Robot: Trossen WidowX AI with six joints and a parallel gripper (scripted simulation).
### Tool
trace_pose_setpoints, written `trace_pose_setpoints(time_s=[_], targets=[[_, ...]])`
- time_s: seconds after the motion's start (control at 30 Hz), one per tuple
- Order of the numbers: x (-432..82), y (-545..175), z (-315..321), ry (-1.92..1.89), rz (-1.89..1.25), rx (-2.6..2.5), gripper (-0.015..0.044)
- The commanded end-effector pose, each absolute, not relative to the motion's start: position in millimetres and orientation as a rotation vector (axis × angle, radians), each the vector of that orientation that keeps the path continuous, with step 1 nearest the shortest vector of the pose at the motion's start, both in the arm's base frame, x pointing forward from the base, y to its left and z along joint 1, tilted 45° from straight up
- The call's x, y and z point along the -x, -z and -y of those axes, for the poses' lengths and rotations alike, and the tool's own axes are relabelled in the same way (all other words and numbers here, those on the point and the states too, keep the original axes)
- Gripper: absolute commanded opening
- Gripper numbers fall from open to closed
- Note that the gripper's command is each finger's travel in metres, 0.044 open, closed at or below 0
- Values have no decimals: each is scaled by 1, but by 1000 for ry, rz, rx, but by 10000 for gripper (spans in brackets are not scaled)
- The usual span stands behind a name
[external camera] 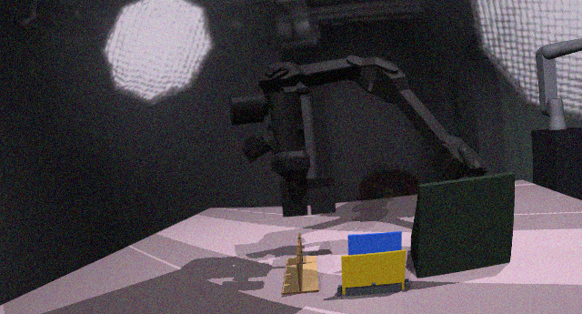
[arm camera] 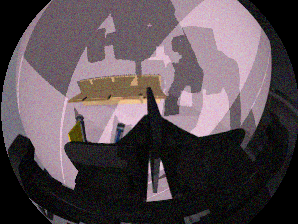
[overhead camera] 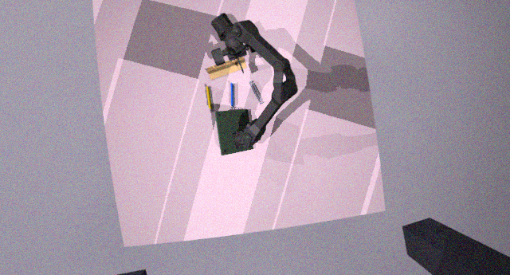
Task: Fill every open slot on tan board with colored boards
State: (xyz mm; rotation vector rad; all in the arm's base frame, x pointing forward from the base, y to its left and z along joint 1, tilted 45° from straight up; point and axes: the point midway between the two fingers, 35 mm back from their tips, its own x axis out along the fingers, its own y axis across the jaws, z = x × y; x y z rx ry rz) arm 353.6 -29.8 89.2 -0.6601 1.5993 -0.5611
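The tan board (overhead camera: 225, 68) (external camera: 299, 270) (arm camera: 120, 90) stands upright on its base; the wrist view shows notches along its top edge. My gripper (overhead camera: 238, 57) (arm camera: 150, 119) is shut on a thin black board (overhead camera: 241, 67) (external camera: 322, 207) (arm camera: 151, 106). The black board is upright, crosswise to the tan board, with a notch in its lower edge. It hangs above the tan board's right end in the top view, not touching it. The yellow board (overhead camera: 209, 96) (external camera: 374, 270) (arm camera: 75, 133) and blue board (overhead camera: 232, 95) (external camera: 375, 243) (arm camera: 119, 133) stand in holders. The fingertips partly hide behind the black board.
An empty grey holder (overhead camera: 256, 92) sits beside the blue board, on the side away from the yellow one. A tall dark green block (overhead camera: 231, 136) (external camera: 464, 227) stands between the holders and the arm's base. Arm shadows cross the table (overhead camera: 159, 127).
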Motion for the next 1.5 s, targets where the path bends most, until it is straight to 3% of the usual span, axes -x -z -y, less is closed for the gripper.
trace_pose_setpoints(time_s=[0.0,1.47], targets=[[-364,-84,28,571,-1592,646,0],[-373,-50,53,584,-1585,636,0]])
